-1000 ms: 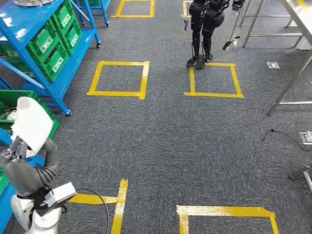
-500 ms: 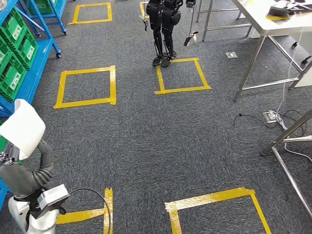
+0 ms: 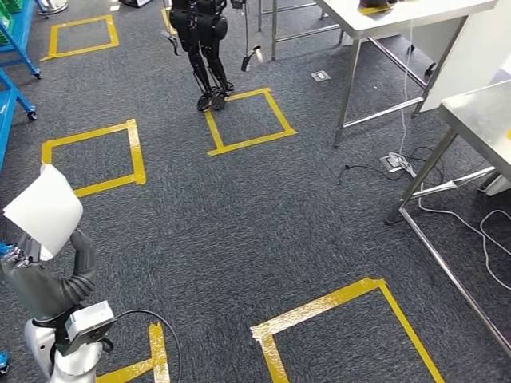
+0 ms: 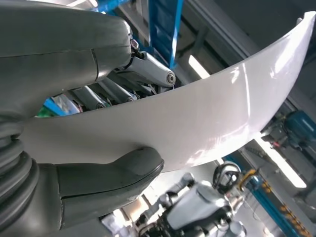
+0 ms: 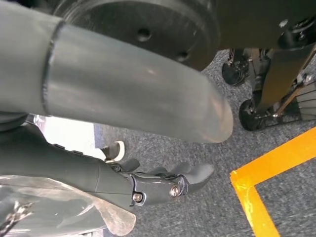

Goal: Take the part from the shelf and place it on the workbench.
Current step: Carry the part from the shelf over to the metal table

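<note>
My left hand [image 3: 37, 270] is raised at the lower left of the head view and holds the white curved part [image 3: 45, 209] up. Seen from the left wrist, the part [image 4: 209, 113] is a glossy white shell pinched between the thick thumb [image 4: 111, 173] and the darker fingers [image 4: 149, 69]. A white workbench [image 3: 409, 14] stands at the far right, and a steel-topped table [image 3: 482, 112] stands nearer on the right. My right hand [image 5: 149, 183] hangs over the carpet with its fingers stretched out and nothing in them.
A black legged robot [image 3: 204, 48] stands on a yellow taped square [image 3: 250, 120] ahead. Cables and a socket [image 3: 394, 163] lie on the carpet by the table legs. The blue shelf frame [image 3: 12, 80] is at the far left edge. Yellow tape outlines [image 3: 338, 307] mark the floor.
The whole view has swung to the right: the blue shelf with green bins slid off to the left and the tables came in on the right. The part stays in my left hand.
</note>
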